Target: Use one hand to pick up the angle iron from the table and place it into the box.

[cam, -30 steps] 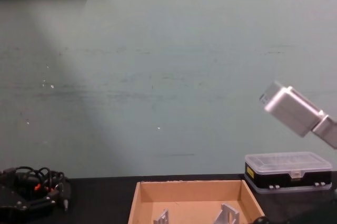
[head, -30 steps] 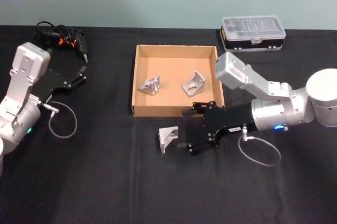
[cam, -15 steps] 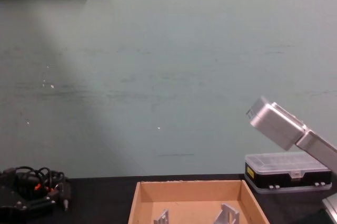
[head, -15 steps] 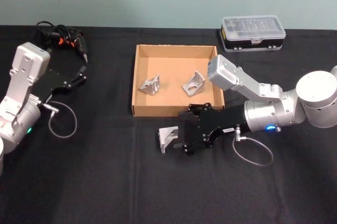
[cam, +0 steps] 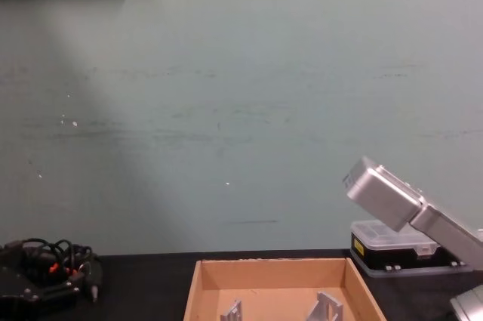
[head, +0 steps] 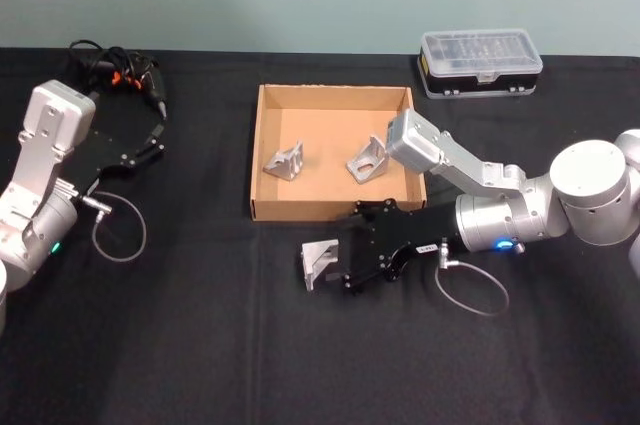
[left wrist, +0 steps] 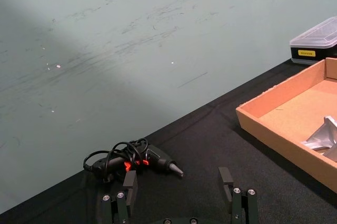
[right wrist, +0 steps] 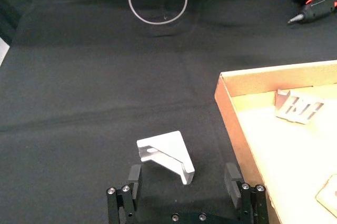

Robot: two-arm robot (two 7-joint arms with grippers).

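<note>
A silver angle iron (head: 318, 263) lies on the black table (head: 200, 345) just in front of the tan box (head: 332, 213). My right gripper (head: 349, 251) is low over the table, open, with its fingers on either side of the near end of the angle iron (right wrist: 166, 155). In the right wrist view the right gripper (right wrist: 182, 175) shows a black finger (right wrist: 135, 174) on each side, and the box wall (right wrist: 231, 129) runs beside them. Two more angle irons (head: 284, 160) (head: 368, 158) lie inside the box. My left gripper (head: 150, 138) is parked open at the far left.
A black case with a clear lid (head: 480, 62) stands behind the box to the right. A black hand tool with tangled cables (head: 125, 75) lies at the back left, just beyond the left gripper (left wrist: 178, 182). Grey cable loops (head: 470, 290) hang off both wrists.
My right arm has moved left along the table, bringing its open fingers up around the angle iron. The angle iron and the left arm have not moved.
</note>
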